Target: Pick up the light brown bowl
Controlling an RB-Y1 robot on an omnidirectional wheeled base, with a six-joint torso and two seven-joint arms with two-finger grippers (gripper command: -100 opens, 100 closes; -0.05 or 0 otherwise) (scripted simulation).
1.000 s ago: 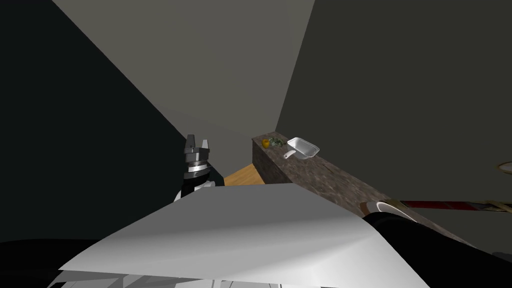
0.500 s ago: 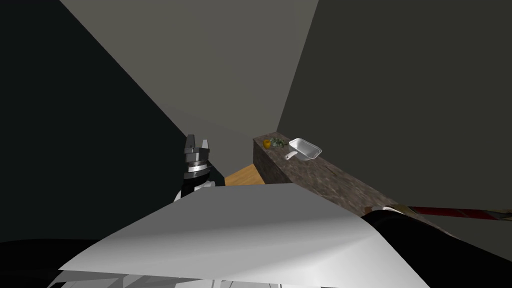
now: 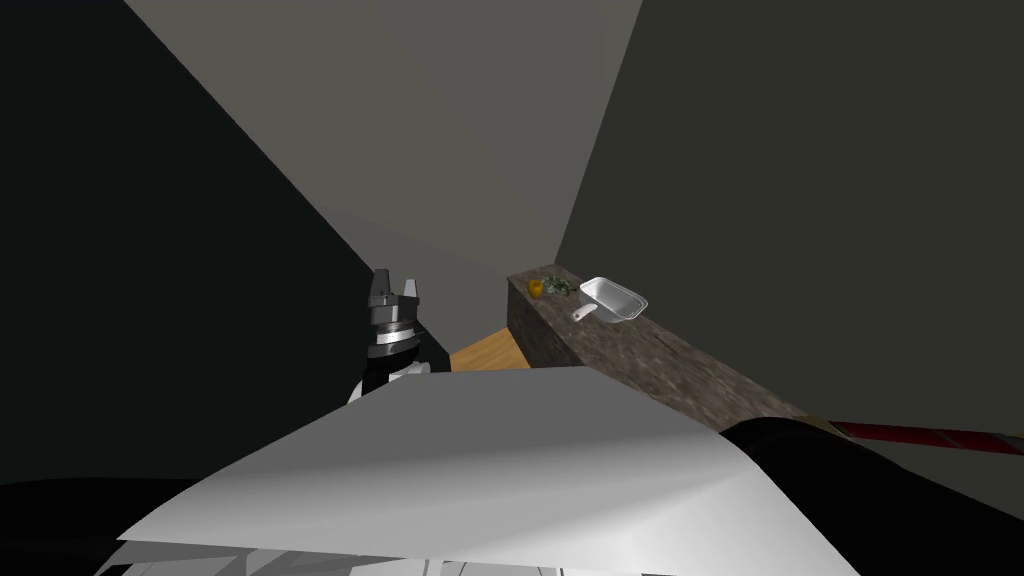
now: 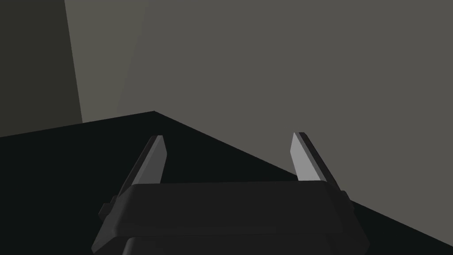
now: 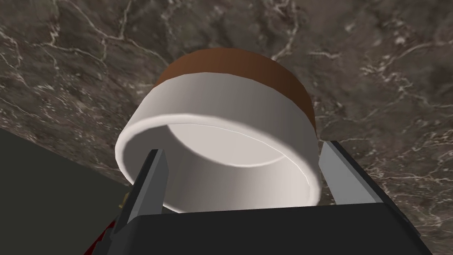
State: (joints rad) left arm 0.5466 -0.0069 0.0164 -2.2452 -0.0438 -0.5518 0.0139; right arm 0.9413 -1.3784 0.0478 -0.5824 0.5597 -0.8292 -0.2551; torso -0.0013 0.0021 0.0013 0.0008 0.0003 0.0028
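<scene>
**Right claw wide at the bowl, over the marble counter**

The right gripper (image 5: 244, 149) keeps its two grey fingers (image 5: 343, 177) wide apart. The white round bowl with a brown base (image 5: 230, 102) lies between them and just beyond them. One finger stands just beside the outer wall of the bowl. The other finger crosses the mouth of the bowl, and I cannot tell if it is inside or only in front. Whether the fingers touch the bowl is also not clear.

The mouth is turned toward the gripper and the brown base away from it. The inside is plain white, with a thin rim. The dark body of the gripper cuts off the nearest part of the rim.

Behind the bowl is the dark brown marble counter (image 5: 376, 66) with white veins. A small red piece (image 5: 106, 230) beside the gripper's body is cut off too much to name.

In the head view the dark right arm (image 3: 860, 490) covers the near end of this counter, and a red strip (image 3: 920, 437) shows beside it. The left gripper (image 3: 393, 290) stands to the left of the counter. Its wrist view shows the fingers wide apart with nothing between them.

At the far end of the counter lie a white rectangular dish (image 3: 613, 298), a small orange thing (image 3: 535, 288) and something green (image 3: 558, 286), both too small to name.
</scene>
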